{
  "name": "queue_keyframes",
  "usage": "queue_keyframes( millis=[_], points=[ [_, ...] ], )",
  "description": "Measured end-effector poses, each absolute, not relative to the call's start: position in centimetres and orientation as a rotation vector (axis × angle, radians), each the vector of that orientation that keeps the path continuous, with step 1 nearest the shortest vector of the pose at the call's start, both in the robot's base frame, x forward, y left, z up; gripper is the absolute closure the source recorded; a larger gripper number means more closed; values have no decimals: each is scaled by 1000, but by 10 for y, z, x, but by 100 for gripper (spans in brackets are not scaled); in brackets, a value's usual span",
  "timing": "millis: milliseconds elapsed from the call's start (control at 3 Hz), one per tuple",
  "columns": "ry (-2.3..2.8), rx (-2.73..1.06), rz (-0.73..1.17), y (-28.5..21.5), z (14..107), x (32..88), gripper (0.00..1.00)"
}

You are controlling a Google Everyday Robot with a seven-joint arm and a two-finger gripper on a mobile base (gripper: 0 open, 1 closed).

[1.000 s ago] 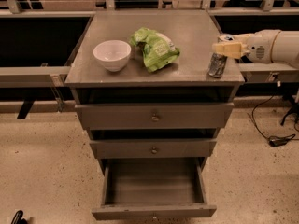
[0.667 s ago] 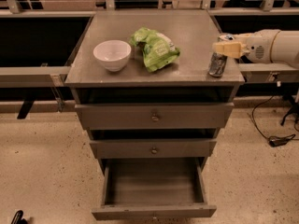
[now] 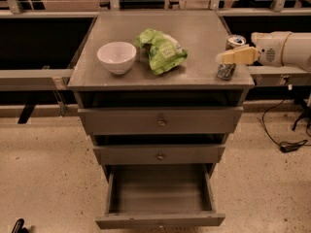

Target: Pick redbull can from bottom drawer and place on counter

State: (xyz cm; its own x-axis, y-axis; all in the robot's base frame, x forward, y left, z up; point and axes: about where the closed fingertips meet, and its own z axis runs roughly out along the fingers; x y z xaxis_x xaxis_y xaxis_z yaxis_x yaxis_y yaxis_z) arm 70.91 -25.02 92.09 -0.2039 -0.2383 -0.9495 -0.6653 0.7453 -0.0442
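Observation:
The redbull can (image 3: 226, 71) stands upright on the counter (image 3: 204, 33), close to its front right corner. My gripper (image 3: 228, 56) reaches in from the right at the height of the can's upper half, and its cream-coloured tip lies across the can. The white arm (image 3: 286, 50) extends off the right edge of the view. The bottom drawer (image 3: 160, 193) is pulled wide open below, and nothing shows inside it.
A white bowl (image 3: 116, 57) stands at the counter's front left, and a green crumpled bag (image 3: 160, 50) lies in the middle. The two upper drawers (image 3: 160, 121) are shut. A black cable (image 3: 286, 142) lies on the floor at the right.
The gripper and the can stay in the same place on the counter. The whole view has not shifted.

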Motion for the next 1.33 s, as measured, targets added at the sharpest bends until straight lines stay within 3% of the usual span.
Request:
queue_keyframes(
  millis=[667,1333],
  points=[
    [1760,-752,433,-255,922,704,0],
    [1691,-752,328,-304,973,655,0]
  ],
)
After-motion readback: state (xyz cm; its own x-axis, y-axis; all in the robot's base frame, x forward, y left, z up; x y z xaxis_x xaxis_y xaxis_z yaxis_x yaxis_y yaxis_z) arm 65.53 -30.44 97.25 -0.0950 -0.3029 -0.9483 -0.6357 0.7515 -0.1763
